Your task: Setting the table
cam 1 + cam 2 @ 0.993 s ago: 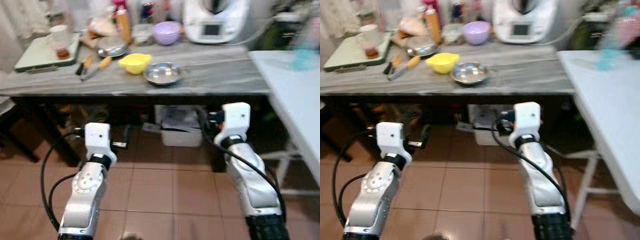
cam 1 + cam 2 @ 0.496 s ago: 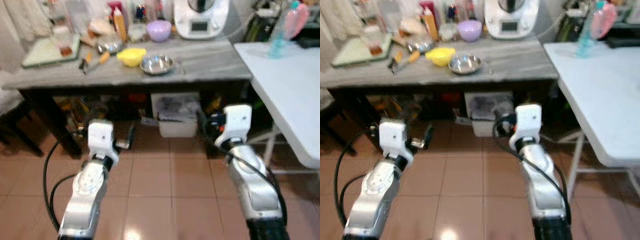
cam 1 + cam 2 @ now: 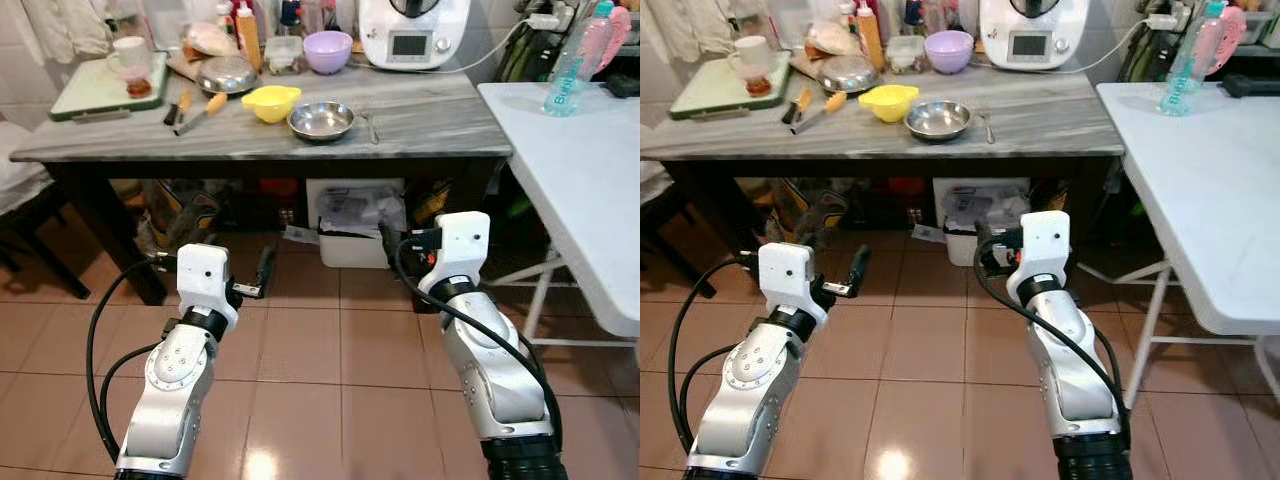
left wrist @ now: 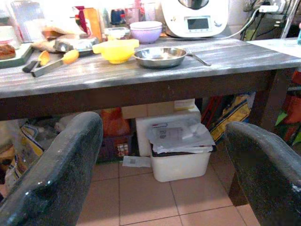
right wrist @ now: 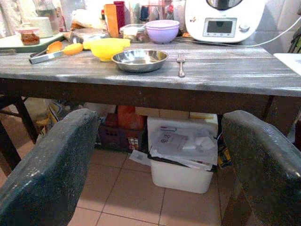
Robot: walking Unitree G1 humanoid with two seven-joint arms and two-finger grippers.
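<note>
Progress: nothing laid yet, by the look of it; white table (image 3: 1200, 160) carries a bottle, a pink item and a black object.
Dishes: steel bowl (image 3: 321, 120), fork (image 5: 181, 64) on grey counter (image 3: 420, 120).
Left gripper (image 4: 164, 169): spread wide, empty.
Right gripper (image 5: 160, 179): spread wide, empty, held low.

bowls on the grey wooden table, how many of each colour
steel bowl: 1
yellow bowl: 1
purple bowls: 2
total: 4 bowls
A further steel dish, behind the yellow bowl, looks like an upturned bowl or a lid, so it is left out of the count.
</note>
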